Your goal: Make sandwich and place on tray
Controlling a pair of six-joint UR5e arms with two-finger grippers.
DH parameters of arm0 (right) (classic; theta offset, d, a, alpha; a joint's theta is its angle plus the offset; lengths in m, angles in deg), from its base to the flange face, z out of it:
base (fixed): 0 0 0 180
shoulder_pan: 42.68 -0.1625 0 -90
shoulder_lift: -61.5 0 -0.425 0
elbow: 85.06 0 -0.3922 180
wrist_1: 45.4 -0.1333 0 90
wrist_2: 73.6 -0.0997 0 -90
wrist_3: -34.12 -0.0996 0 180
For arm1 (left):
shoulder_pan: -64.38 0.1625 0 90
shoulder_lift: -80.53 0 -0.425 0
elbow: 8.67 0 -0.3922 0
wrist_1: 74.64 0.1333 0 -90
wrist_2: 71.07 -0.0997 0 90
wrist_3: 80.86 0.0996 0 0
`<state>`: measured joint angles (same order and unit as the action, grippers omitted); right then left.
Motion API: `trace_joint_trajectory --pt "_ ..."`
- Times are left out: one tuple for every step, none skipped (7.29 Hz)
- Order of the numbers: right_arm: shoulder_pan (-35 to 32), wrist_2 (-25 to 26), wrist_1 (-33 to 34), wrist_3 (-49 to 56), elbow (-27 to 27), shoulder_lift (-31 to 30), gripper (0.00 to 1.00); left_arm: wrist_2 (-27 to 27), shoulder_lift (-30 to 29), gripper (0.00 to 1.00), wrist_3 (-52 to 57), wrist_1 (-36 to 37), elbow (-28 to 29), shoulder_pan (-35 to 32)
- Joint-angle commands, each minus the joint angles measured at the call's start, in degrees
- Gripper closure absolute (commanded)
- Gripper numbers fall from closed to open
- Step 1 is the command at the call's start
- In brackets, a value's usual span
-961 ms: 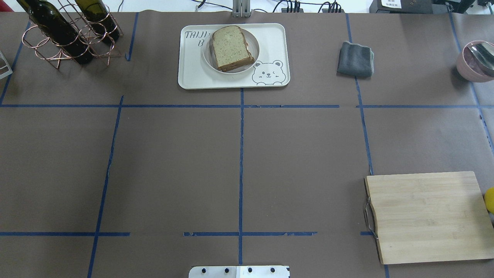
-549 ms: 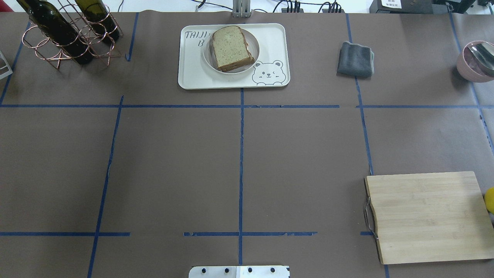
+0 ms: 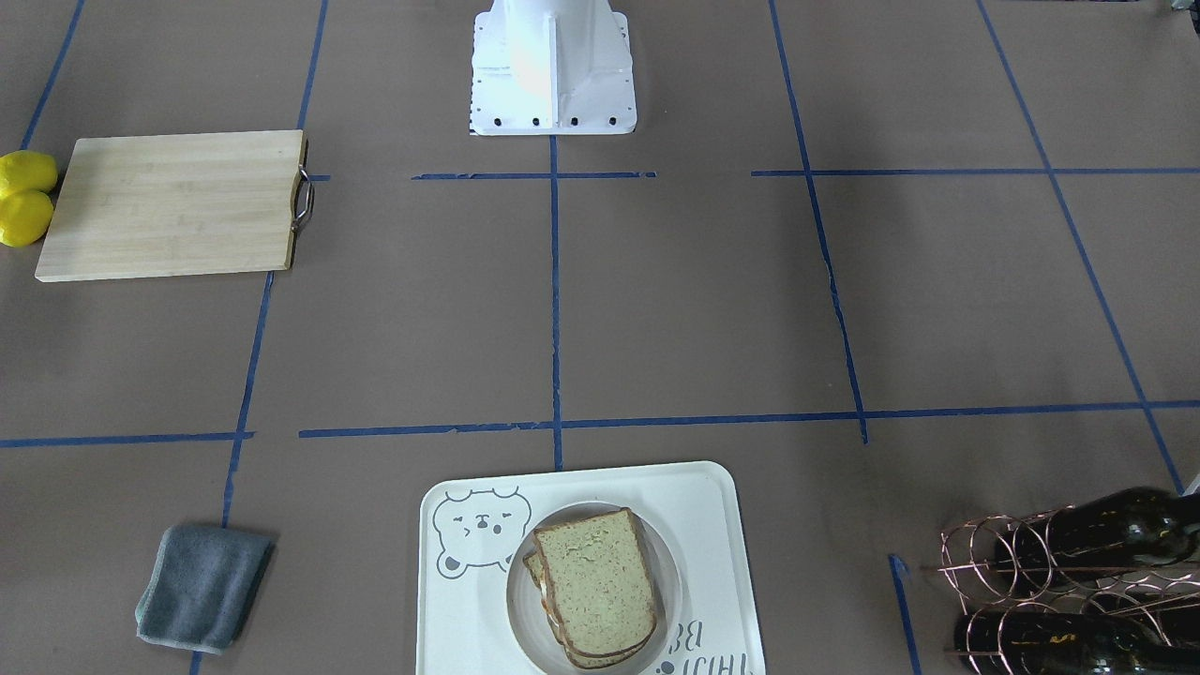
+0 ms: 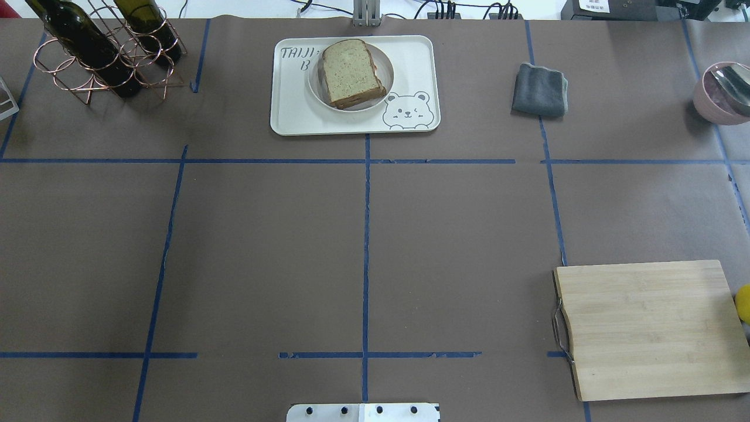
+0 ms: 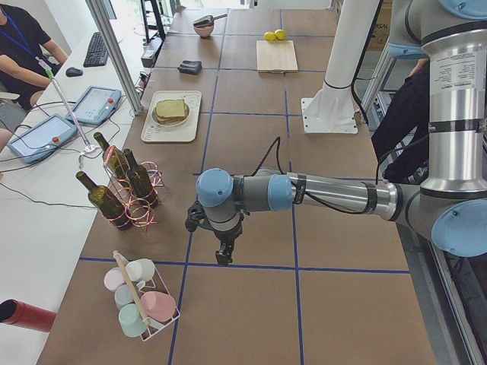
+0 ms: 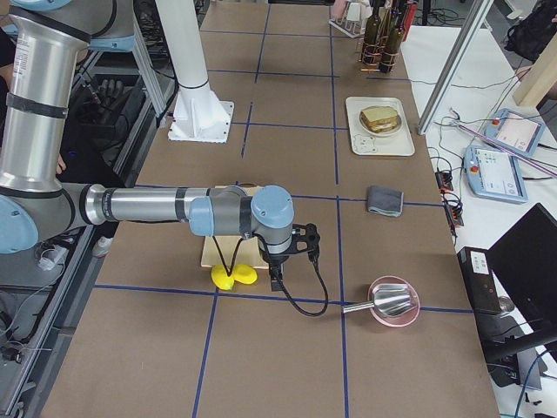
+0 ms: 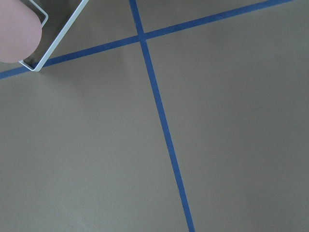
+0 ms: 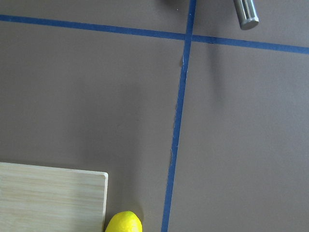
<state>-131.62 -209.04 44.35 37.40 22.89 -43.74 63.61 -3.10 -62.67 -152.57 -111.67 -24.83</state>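
Observation:
The sandwich lies on a small round white dish, which stands on the cream bear-face tray at the table's far middle. It also shows in the front view; only the top bread slice and brown crust edges show, and the egg is hidden. My left gripper hangs over the table beyond the bottle rack, far from the tray. My right gripper hangs beside the lemons. Both show only in side views, so I cannot tell if they are open or shut.
A wooden cutting board lies near right with two lemons beside it. A grey cloth, a pink bowl with a metal scoop, wine bottles in a copper rack and a cup rack stand around.

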Motion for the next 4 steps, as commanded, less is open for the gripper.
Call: trace_joint_trajectory --pt "0.0 0.0 0.0 0.1 0.0 -0.1 0.00 0.1 0.6 0.00 0.1 0.0 -0.9 -0.2" --pt "0.0 0.0 0.0 0.1 0.0 -0.1 0.00 -0.3 0.3 0.00 0.0 0.0 -1.0 -0.2" --pt "0.0 0.0 0.0 0.1 0.2 -0.1 0.00 -0.4 0.2 0.00 0.0 0.1 -0.7 -0.2" --pt "0.0 0.1 -0.1 0.1 0.2 -0.1 0.00 -0.4 -0.4 0.00 -0.1 0.5 -0.4 -0.1"
